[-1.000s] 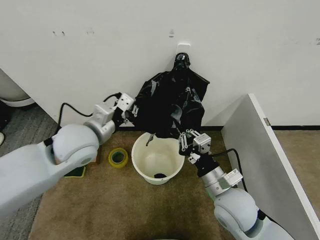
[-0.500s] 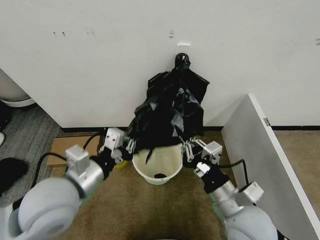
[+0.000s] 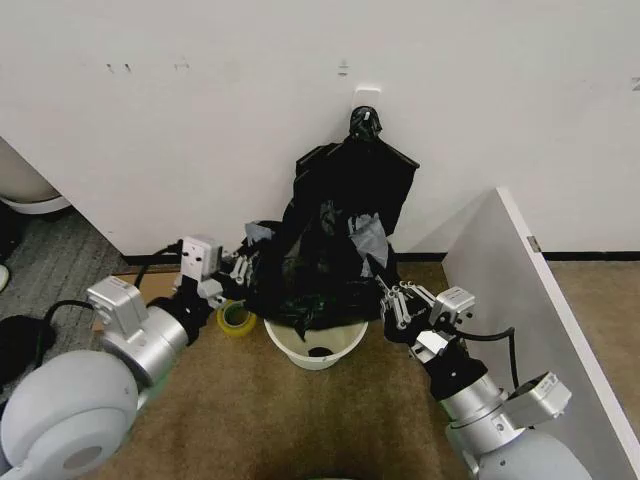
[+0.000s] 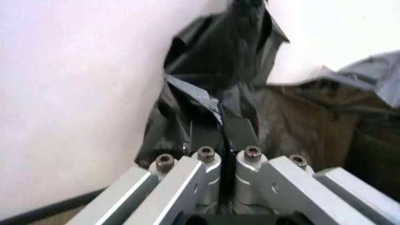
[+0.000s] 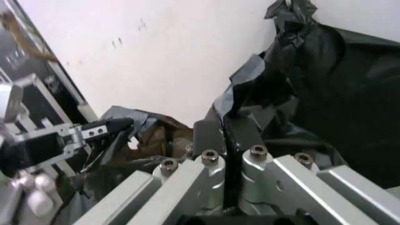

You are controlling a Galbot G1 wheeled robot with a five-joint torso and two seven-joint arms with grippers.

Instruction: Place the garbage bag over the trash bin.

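Garbage bag: a thin, glossy, crinkly black plastic garbage bag (image 3: 320, 270), stretched between the two grippers, its open mouth low over the bin and its top reaching up the white wall (image 3: 200, 120).
Trash bin: a round white plastic trash bin (image 3: 315, 345) on the brown carpet (image 3: 250, 430) near the wall's foot; the bag's lower edge covers its far rim, while the near rim and inside are bare.
Step in hand: by my judgement, lifting the spread mouth above the rim; the bag is not yet around the bin.
Next move: likely needs the mouth kept wide and brought down evenly past the near rim.
Left gripper (image 3: 243, 268): at the bag's left edge, fingers closed flat on a fold of plastic.
Right gripper (image 3: 392, 297): at the bag's right edge beside the rim, fingers likewise pinched on the plastic.
Nearby: a small yellow tape roll (image 3: 236, 318) on the carpet, just left of the bin.
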